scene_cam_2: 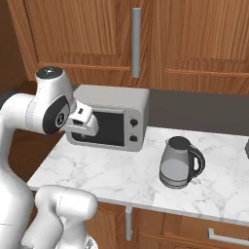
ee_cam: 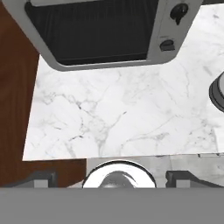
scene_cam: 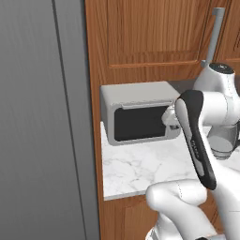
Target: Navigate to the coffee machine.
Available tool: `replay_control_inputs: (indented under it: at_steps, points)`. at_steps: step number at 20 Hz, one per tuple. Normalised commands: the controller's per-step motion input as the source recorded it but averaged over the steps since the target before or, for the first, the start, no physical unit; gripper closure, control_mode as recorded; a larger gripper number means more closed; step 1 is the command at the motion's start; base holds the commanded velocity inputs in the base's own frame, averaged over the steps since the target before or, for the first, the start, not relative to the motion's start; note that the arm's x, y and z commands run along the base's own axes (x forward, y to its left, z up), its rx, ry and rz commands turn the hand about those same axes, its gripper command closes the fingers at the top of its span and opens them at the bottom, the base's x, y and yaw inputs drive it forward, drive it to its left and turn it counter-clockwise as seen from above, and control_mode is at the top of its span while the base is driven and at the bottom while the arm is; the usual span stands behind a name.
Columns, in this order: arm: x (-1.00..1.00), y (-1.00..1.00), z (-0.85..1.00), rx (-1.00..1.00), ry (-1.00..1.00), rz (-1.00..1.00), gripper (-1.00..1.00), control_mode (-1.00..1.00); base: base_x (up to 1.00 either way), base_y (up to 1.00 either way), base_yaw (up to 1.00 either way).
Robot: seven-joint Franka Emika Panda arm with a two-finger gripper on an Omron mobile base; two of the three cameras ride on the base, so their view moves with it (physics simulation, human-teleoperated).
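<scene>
Facing: silver toaster oven (scene_cam_2: pixel 109 115) at 12 o'clock, kettle (scene_cam_2: pixel 179 162) toward 3 o'clock.
Coffee machine: not among these things; possibly further right.
Gripper (ee_cam: pixel 112 178): fingers spread, holding nothing.
Drive: sidestep rightward along marble counter (scene_cam_2: pixel 116 177), arm tucked.

The desk (scene_cam_2: pixel 112 177) is white marble with grey veins. The toaster oven (scene_cam_2: pixel 109 116) is silver with a dark window. The kettle (scene_cam_2: pixel 179 163) is grey, the cabinets (scene_cam_2: pixel 194 44) brown wood.
</scene>
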Motion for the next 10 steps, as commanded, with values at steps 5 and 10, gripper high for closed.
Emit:
replay_control_inputs:
  at_steps: [5,10]
  points:
    - [-0.93,-0.02,0.16,0.00,-0.04,0.00,-1.00,-1.00,0.00,0.00,0.00]
    - [0.00,0.00,0.00,0.00,0.00,0.00,-1.00,1.00,-0.64,-0.14,-0.13]
